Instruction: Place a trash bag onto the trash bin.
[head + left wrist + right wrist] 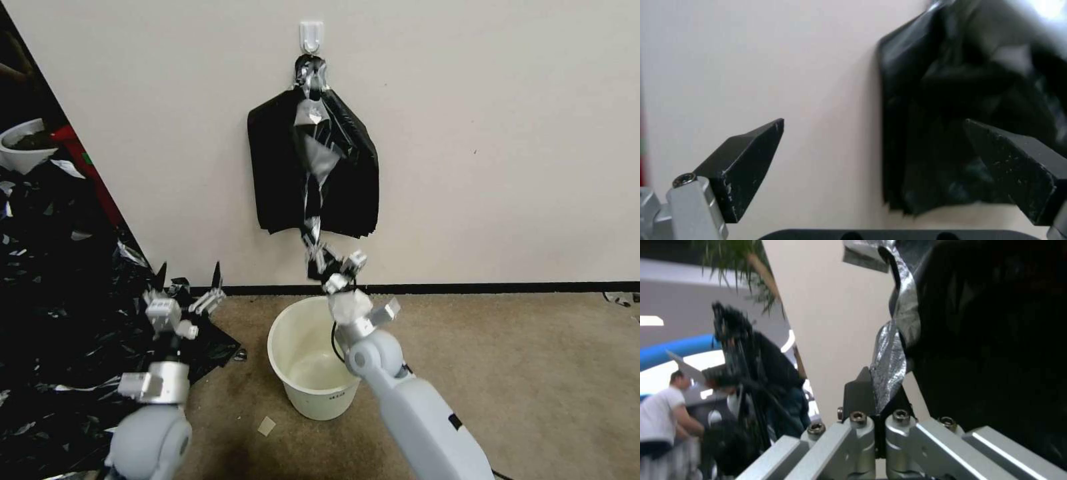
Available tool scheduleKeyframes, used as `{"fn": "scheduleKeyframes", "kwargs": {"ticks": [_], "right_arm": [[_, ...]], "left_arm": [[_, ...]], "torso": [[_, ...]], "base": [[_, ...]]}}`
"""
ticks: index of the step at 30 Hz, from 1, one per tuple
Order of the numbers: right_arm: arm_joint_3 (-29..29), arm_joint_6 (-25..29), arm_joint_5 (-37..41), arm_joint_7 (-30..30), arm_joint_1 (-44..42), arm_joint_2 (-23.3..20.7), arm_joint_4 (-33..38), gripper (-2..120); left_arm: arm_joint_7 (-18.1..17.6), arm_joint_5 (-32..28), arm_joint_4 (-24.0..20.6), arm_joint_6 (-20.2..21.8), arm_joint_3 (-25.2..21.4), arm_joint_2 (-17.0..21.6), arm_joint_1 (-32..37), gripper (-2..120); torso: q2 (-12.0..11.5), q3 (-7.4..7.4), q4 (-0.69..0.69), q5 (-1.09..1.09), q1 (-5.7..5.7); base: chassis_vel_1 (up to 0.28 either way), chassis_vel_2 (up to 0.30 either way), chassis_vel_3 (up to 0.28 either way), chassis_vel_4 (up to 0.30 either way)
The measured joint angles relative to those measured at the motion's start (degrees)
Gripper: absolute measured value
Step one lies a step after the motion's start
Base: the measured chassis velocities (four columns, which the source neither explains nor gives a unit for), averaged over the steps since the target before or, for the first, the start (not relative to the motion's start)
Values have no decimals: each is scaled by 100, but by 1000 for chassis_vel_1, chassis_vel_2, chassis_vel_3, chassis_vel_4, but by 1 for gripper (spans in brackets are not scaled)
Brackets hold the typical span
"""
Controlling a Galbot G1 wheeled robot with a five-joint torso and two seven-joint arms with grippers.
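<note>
The right gripper [331, 267] is reaching up toward the wall [507, 133], its jaws pressed tight together on the lower end of the trash bag [313, 200]. From the pinch, the bag is stretching upward as one twisted, silvery-black strand, running in front of a thick flat stack of black bags [273, 167] and ending at a white hook [311, 35] high on the wall. In the right wrist view, the crinkled strand [889, 363] is rising straight out from between the closed fingertips [858, 396], with the dark stack [996, 340] hanging just beside it.

The trash bin [293, 360] is standing upright on the carpet [533, 373] directly below the closed jaws, its mouth open and nothing in it, apart from the bag above.

The left gripper [185, 308] is hovering to the left of the bin, over a heap of black plastic sheets [60, 280]. Its jaws are standing wide apart with nothing between them. In the left wrist view, the two dark fingertips [746, 156] are framing bare wall [773, 66] and part of the hanging stack [942, 116], which is also showing behind one fingertip.
</note>
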Motion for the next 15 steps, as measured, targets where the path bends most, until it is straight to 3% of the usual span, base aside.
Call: {"fn": "scheduleKeyframes", "kwargs": {"ticks": [3,4,6,7,11,13,15], "right_arm": [[22,40,-122,-24,12,26,-96,0],[44,52,-179,-30,96,62,-160,0],[96,55,-201,-30,248,101,-194,0],[96,55,-201,-30,248,101,-194,0],[181,44,-182,-8,553,168,-183,0],[185,39,-182,-7,581,187,-159,0],[191,30,-202,2,619,253,-76,0]], "left_arm": [[109,-184,2,-14,66,302,-226,100],[203,-371,27,-15,169,657,-589,100],[272,-506,101,43,318,1000,-991,100],[272,-506,101,43,318,1000,-991,100],[498,-656,521,383,1065,1821,-2283,100],[592,-656,639,431,1258,1955,-2613,100],[907,-734,930,651,1896,2286,-3478,100]], "torso": [[0,0,1,0,0],[0,0,0,0,0],[0,1,2,-1,0],[0,1,2,-1,0],[0,1,3,-1,0],[0,1,1,-2,0],[0,1,-1,2,0]], "base": [[0,0,0,0],[0,0,0,0],[0,0,0,0],[0,0,0,0],[0,0,0,0],[0,0,0,0],[0,0,0,0]]}}
